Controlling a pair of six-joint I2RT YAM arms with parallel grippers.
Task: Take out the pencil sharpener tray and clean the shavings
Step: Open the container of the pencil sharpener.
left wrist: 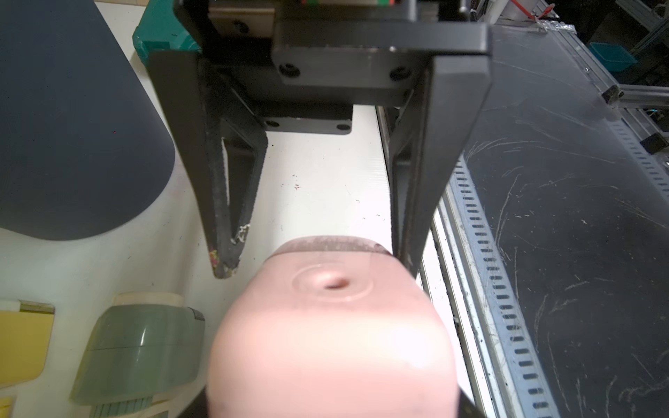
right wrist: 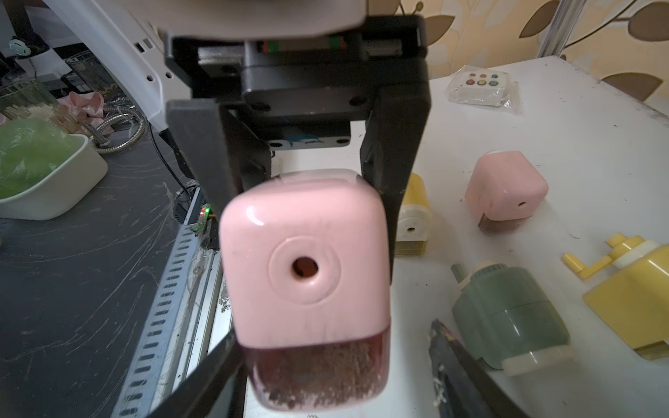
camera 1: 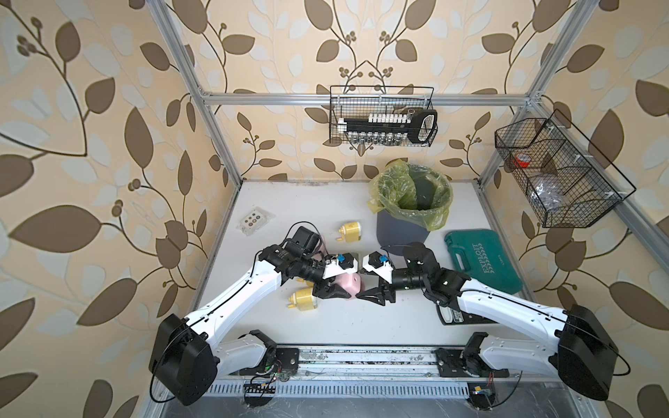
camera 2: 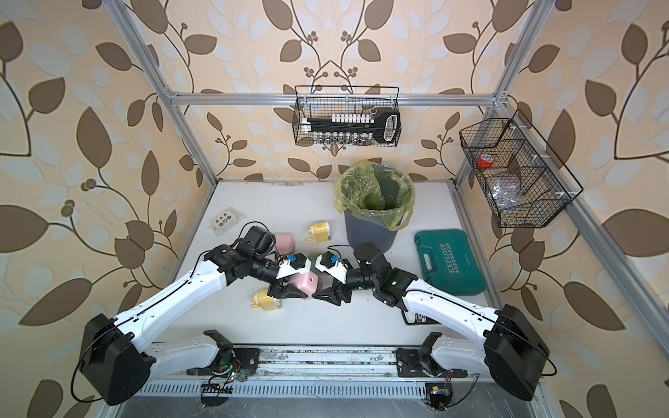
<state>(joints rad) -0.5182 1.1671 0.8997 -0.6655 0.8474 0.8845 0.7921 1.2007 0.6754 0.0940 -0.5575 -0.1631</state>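
Note:
My right gripper is shut on a pink pencil sharpener (camera 1: 345, 286) and holds it just above the table, at the middle. In the right wrist view the sharpener (right wrist: 300, 260) faces the camera with its pencil hole. The tray (right wrist: 315, 369) under it is dark and see-through, still seated in the body. Brown shavings (right wrist: 318, 376) lie inside it. My left gripper is open and straddles the tray: one finger lies against its side, the other stands clear. The left wrist view shows the left gripper (left wrist: 318, 253) around the tray (left wrist: 329, 244).
A grey bin (camera 1: 409, 231) lined with a yellow-green bag stands behind the grippers. A green tool case (camera 1: 485, 260) lies to the right. Two yellow sharpeners (camera 1: 349, 229) (camera 1: 304, 298), a second pink one (camera 2: 286, 242) and a green one (right wrist: 506, 318) sit nearby.

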